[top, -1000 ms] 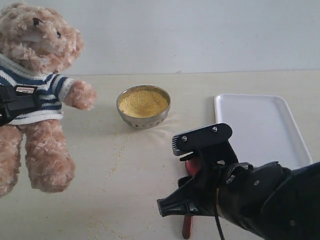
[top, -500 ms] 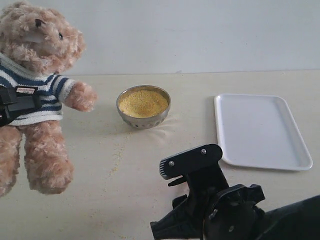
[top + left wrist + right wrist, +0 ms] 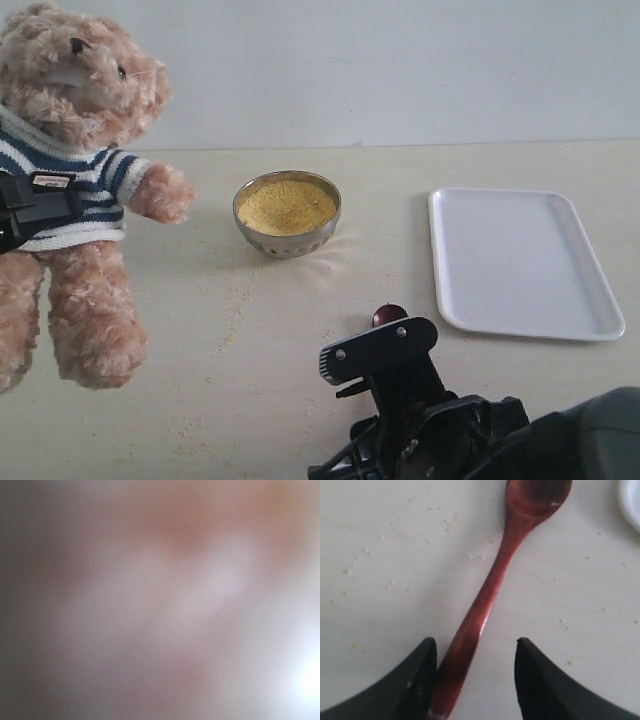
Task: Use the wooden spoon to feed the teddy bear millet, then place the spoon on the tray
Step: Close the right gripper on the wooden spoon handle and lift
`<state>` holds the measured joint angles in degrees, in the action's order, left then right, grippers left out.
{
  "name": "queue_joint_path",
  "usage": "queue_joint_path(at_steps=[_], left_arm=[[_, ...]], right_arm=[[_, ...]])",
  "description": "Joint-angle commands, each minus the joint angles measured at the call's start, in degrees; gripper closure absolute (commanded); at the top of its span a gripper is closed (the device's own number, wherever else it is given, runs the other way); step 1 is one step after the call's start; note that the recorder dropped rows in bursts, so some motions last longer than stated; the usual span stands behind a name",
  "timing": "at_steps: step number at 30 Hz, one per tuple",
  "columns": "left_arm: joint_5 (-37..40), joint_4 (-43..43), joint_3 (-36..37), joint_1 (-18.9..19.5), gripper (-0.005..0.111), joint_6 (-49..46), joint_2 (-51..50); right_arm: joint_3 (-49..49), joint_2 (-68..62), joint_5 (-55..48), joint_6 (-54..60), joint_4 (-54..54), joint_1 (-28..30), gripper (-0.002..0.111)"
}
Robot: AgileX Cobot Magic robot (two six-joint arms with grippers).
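Note:
The teddy bear [image 3: 75,190] hangs upright at the far left, and my left gripper [image 3: 30,208] is a black clamp pressed around its striped shirt. The left wrist view is only a pinkish blur. Millet [image 3: 287,205] fills the steel bowl [image 3: 288,240] in the middle. The white tray [image 3: 520,260] lies to the right with nothing on it. The wooden spoon [image 3: 492,580] lies flat on the table, and only its bowl tip [image 3: 389,315] shows in the exterior view. My right gripper [image 3: 474,642] is open and low over the table. The spoon handle lies between its fingers, close against one black finger [image 3: 420,675].
Stray millet grains [image 3: 235,305] are scattered on the beige table between the bear and the bowl, and around the spoon [image 3: 390,585]. A corner of the tray [image 3: 631,502] shows beside the spoon's bowl. A pale wall stands behind the table.
My right arm has dropped lower and nearer the table's front edge, straddling the spoon handle. Only the spoon's bowl tip still shows past it. The bear has shifted slightly.

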<state>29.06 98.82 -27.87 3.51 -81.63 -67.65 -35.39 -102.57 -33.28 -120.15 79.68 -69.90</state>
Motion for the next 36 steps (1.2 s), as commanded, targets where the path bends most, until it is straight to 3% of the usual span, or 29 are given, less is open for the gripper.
queue_joint_path(at_steps=[1, 19, 22, 26, 36], left_arm=[[1.36, 1.13, -0.14, -0.11, 0.102, -0.42, 0.18], [4.32, 1.13, -0.14, -0.11, 0.102, -0.42, 0.18], [4.32, 1.13, -0.14, -0.11, 0.102, -0.42, 0.18], [4.32, 1.13, -0.14, -0.11, 0.102, -0.42, 0.18], [4.32, 1.13, -0.14, -0.11, 0.102, -0.42, 0.18]], right_arm=[[-0.08, 0.04, -0.47, -0.09, -0.61, 1.5, 0.06], [-0.08, 0.04, 8.54, -0.09, 0.16, 6.73, 0.06], [-0.08, 0.04, 8.54, -0.09, 0.16, 6.73, 0.076], [-0.08, 0.04, 8.54, -0.09, 0.16, 6.73, 0.107], [-0.08, 0.8, 7.07, 0.34, 0.67, 6.73, 0.108]])
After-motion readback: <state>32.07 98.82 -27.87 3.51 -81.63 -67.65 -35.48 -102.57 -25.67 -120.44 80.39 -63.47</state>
